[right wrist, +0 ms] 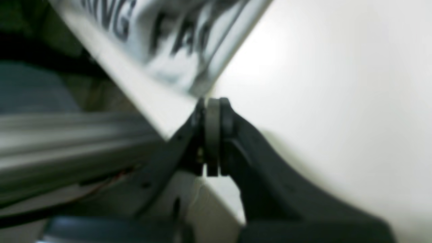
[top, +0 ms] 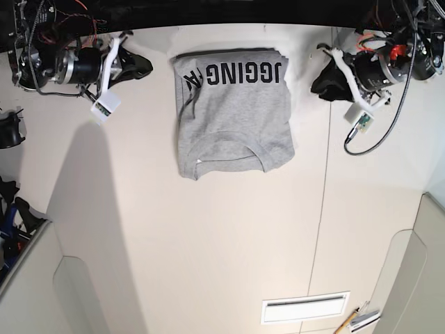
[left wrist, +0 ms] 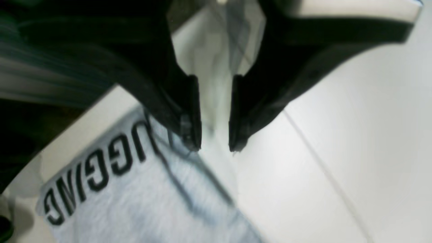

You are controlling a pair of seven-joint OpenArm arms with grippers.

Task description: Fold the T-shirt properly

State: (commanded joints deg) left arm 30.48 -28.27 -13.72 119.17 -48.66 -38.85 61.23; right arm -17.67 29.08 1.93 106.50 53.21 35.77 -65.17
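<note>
The grey T-shirt (top: 233, 118) lies folded into a rough square at the top middle of the white table, lettered edge toward the far side and ribbed neck (top: 229, 154) toward the near side. In the left wrist view my left gripper (left wrist: 215, 148) is open over bare table, just beside the T-shirt (left wrist: 135, 202), with nothing between its fingers. The base view shows my left gripper (top: 317, 85) right of the shirt. My right gripper (right wrist: 212, 101) is shut and empty, with the blurred T-shirt (right wrist: 175, 33) beyond its tips. In the base view my right gripper (top: 146, 67) sits left of the shirt, apart from it.
The table's far edge (top: 222, 28) runs just behind the shirt. A seam (top: 322, 209) crosses the table on the right. A slotted vent (top: 304, 308) and a pencil (top: 348, 323) lie at the near right. Cables hang around both arms' wrists.
</note>
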